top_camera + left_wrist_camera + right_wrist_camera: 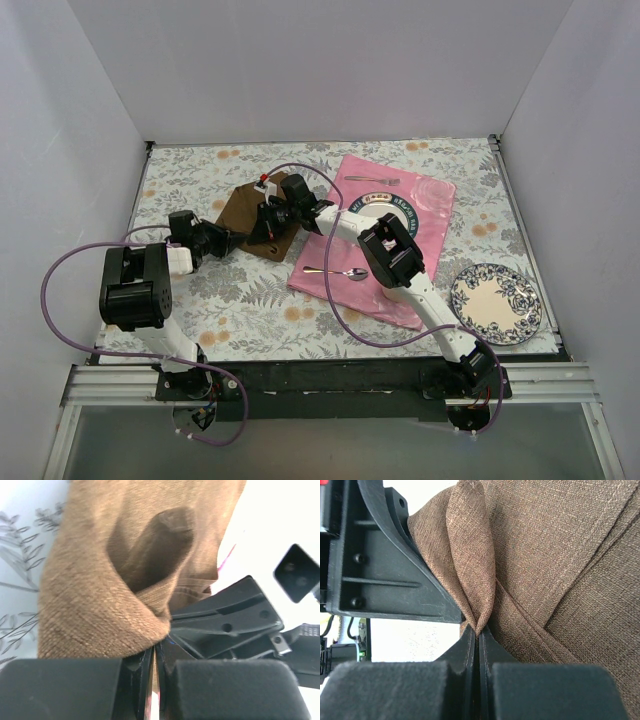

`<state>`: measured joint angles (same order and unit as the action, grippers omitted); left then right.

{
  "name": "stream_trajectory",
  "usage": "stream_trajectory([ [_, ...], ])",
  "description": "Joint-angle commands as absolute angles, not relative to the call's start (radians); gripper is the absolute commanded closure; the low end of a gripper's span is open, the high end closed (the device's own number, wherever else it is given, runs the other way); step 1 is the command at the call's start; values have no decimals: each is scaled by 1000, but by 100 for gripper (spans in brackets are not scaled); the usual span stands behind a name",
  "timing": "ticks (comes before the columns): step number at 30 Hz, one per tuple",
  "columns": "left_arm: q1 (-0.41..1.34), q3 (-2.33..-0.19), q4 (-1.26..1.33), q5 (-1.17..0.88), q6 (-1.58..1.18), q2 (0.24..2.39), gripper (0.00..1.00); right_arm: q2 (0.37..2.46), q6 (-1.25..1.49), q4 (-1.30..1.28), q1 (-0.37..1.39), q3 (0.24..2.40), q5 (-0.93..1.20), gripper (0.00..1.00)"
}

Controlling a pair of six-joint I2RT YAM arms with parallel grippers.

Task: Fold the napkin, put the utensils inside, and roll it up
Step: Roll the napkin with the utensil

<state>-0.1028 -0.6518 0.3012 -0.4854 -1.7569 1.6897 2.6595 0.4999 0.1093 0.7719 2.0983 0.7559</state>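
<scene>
On pink cloth [440,212] overhead: spoon [338,272], fork [372,180]

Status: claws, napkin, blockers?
Shut on napkin: left claw, right claw. Not yet inside, on pink mat: fork, spoon. No blocker seen.

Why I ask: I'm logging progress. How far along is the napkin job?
Done: the napkin shows overlapping layers, so a fold seems begun. In hand: the left gripper and right gripper each pinch a bunched edge of it. Remaining: the fork and spoon lie on the pink mat, outside the napkin; no rolling yet.
</scene>
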Motion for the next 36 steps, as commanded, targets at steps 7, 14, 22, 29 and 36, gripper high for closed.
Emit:
stream_trajectory([
  [7,-114,-683,422,-492,-1809,1719,100,2680,485,69,770,2103,770,99],
  [14,-118,-623,511,-466,-1842,1798,100,2661,499,75,772,2099,773,99],
  [22,-120,-709,267,-364,-1769,1859,100,2597,430,-50,772,2138,723,92],
  [29,-118,-727,199,-354,-1746,1914,100,2516,258,-253,773,2187,621,67],
  [36,-118,-745,180,-354,-1735,1930,100,2386,88,-400,775,2134,522,35],
])
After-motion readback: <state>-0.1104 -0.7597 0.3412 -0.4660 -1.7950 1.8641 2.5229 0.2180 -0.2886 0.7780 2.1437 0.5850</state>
